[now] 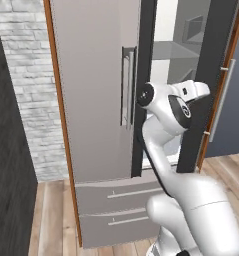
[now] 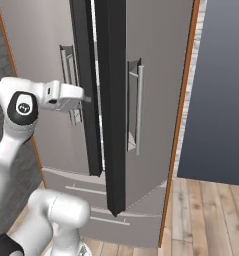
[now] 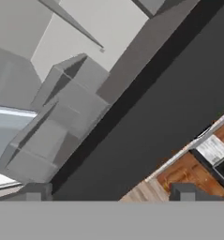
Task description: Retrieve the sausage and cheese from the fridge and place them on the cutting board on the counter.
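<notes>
Room: wood plank floor (image 1: pixel 51 215), white brick wall (image 1: pixel 28 75) left of the fridge (image 1: pixel 91 100), dark grey wall (image 2: pixel 221 90) to its right. Fridge is tall, grey, orange-brown side trim, two drawers (image 1: pixel 116 205) at the bottom with bar pulls. Left door shut, vertical bar handle (image 1: pixel 126 87) on it. Right door (image 2: pixel 141 100) swung out partway, its dark edge toward the base, own bar handle (image 2: pixel 138 107) on the outer face. Gap between doors shows white interior with a pale shelf (image 1: pixel 183 50) and a grey box shape high up.

Arm's hand is outside, in front of the right door's free edge, at about handle height. Hand view, rolled: grey door bins (image 3: pixel 57 122) and white liner on one side, dark door edge (image 3: pixel 169 103) running diagonally through the middle, strip of wood floor, brown cabinets and a bit of white-veined dark worktop (image 3: pixel 215 149) in the lower corner.

Fingers (image 3: pixel 108 192) spread wide, both tips at the bottom of the hand view, well apart, nothing between them. The fridge is the task's thing here: bins lie ahead of one tip, the dark door edge runs between the tips, whether it touches them I cannot tell
</notes>
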Tool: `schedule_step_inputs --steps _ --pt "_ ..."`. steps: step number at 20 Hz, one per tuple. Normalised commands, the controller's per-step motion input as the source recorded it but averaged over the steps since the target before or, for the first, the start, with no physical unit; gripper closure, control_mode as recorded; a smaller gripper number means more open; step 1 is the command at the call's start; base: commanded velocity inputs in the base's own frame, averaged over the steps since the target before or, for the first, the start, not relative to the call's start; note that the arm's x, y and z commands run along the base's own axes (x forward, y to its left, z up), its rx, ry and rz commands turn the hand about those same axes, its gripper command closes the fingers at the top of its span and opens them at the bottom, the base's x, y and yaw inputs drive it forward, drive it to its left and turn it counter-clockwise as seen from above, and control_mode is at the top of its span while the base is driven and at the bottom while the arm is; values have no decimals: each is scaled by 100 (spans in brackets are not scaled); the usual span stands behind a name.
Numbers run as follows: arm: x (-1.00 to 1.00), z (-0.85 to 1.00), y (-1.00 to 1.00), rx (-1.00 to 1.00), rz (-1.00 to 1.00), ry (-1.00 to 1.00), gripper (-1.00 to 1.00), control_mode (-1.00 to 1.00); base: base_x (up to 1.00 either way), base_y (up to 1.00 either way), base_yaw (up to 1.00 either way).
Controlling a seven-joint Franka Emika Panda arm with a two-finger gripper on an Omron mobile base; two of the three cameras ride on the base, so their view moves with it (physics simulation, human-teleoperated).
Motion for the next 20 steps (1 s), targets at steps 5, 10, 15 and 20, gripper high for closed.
schedule_step_inputs --steps 5,10,15,20 --pt "73 0 42 -13 11 2 -100 -100 0 0 0" --pt "32 0 11 -9 -4 0 -100 -100 0 0 0" --pt "54 -2 -33 -7 -9 1 -100 -100 0 0 0" --pt "76 -15 -53 -7 -4 3 -100 -100 0 0 0"
